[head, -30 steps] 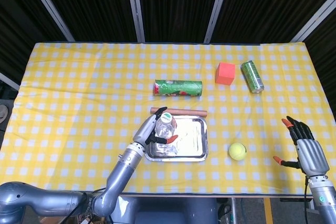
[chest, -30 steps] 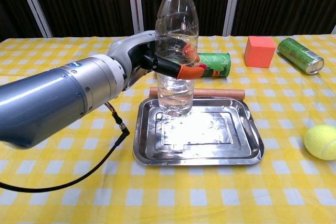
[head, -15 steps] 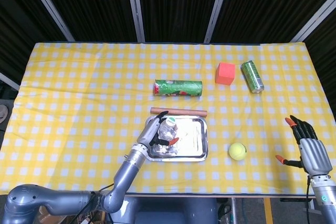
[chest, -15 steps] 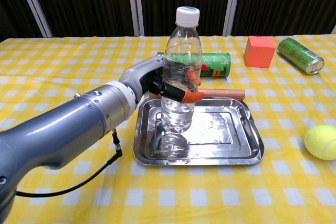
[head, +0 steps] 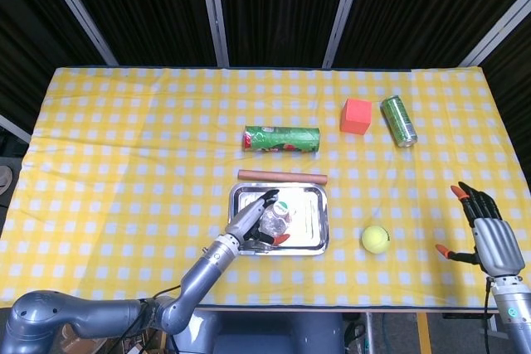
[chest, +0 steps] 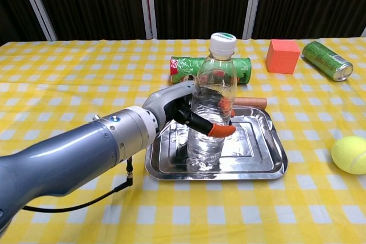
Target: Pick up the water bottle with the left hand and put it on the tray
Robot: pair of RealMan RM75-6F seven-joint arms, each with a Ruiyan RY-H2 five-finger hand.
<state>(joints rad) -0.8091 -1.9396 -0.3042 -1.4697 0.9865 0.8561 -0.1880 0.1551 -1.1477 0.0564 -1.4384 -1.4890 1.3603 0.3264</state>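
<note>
Two views show the placing step nearly finished. In the head view, the left robot hand (head: 253, 227) wraps the water bottle (head: 276, 217) over the near-left part of the tray (head: 319, 223), while the right robot hand (head: 481, 225) hangs far off to the right with fingers spread, touching nothing. A tennis ball (head: 375, 239) lies on the desk (head: 124, 163) between the two hands, and a wooden rod (head: 282, 176) sits just beyond the tray.

In the chest view, the left robot hand (chest: 183, 110) has its fingers (chest: 216, 131) curled around the middle of the water bottle (chest: 212, 107), which stands upright with its base apparently on the floor of the tray (chest: 269, 161). I judge the next move is to loosen the fingers gently and draw the hand back to its own side without tipping the bottle; whether the base is fully seated is hard to confirm.
</note>
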